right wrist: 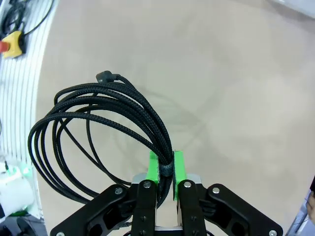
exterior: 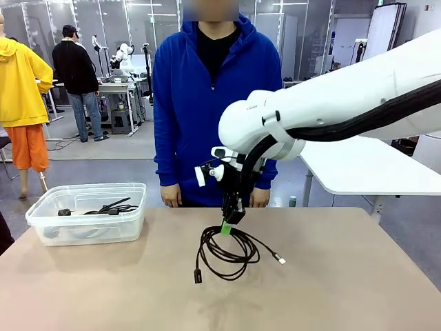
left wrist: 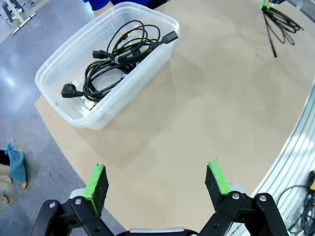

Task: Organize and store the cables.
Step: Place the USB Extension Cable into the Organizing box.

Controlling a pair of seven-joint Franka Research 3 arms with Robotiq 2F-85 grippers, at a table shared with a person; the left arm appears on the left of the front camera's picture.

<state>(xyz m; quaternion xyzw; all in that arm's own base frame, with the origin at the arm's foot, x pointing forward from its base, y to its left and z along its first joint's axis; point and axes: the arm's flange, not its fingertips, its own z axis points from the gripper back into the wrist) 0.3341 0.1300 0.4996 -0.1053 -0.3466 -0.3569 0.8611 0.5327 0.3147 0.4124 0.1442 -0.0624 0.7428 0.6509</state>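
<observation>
A black coiled cable with a silver-tipped end hangs from my right gripper at mid-table, its lower loops touching or just over the tabletop. In the right wrist view the green pads pinch the braided cable at its binding strap; the right gripper is shut on it. More black cables lie in the clear plastic bin, which stands at the table's left. My left gripper hovers open above bare tabletop near the bin, holding nothing. The held cable shows far off in that view.
A person in a blue hoodie stands at the far edge of the tan table, hands down. A white table stands behind on the right. Other people stand far off at the left.
</observation>
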